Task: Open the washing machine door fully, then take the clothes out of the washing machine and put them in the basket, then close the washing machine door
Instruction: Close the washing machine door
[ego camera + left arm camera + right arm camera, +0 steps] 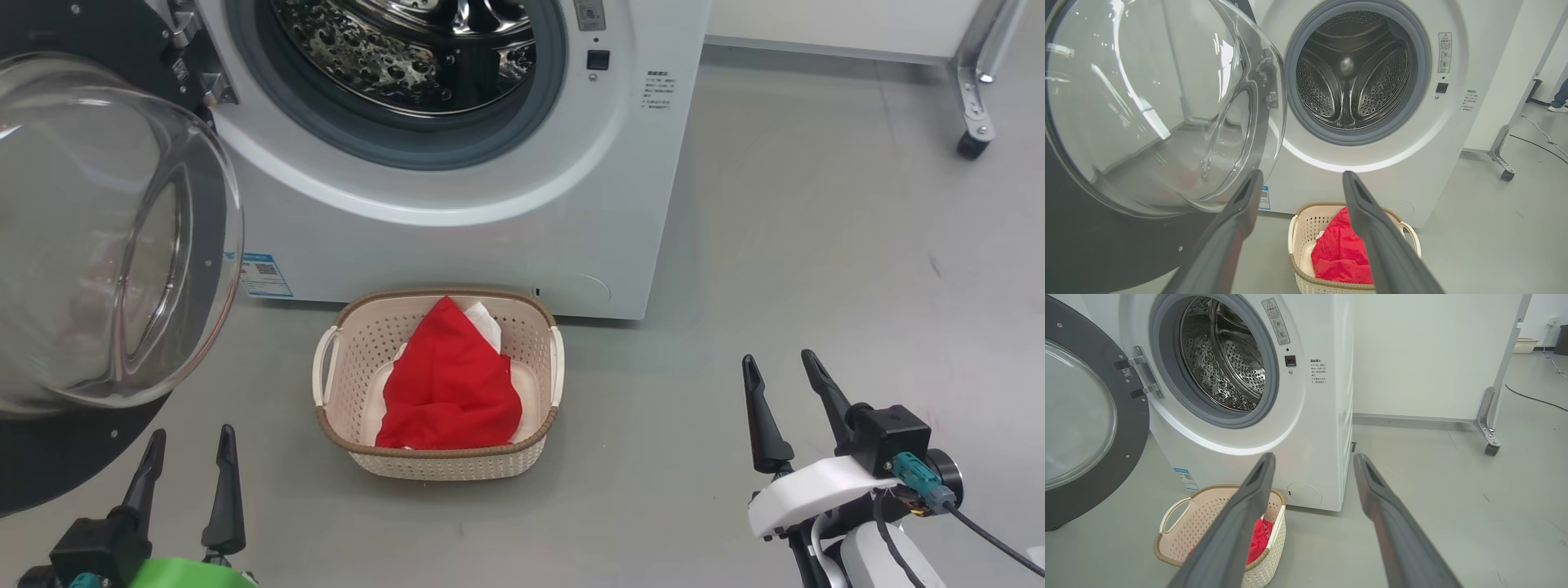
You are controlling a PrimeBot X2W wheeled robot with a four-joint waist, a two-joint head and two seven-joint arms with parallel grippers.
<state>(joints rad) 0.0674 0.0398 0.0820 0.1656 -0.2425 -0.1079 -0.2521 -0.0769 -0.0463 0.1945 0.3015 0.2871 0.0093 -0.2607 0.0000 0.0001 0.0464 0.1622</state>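
— Left gripper [191, 434] first: we have its two fingers [225, 490] spread wide at the lower left, holding nothing, just below the washing machine door [98, 245].
— And the door itself? We see it swung well out to the left, with the glass bowl bulging toward us.
— Yes, so we count the opening as done. Moving right, the washing machine [506, 237] shows its steel drum [408, 57], with no fabric in the part we can see.
— Below that, we find the red jersey [451, 384] lying inside the basket [441, 467], which sits on the floor [816, 245] just in front of the machine.
— So we judge the unloading done as well. Far right, our right gripper [777, 359] also stands wide apart and empty, over bare floor.
— Then what we have left is closing the door, and neither gripper touches it yet.
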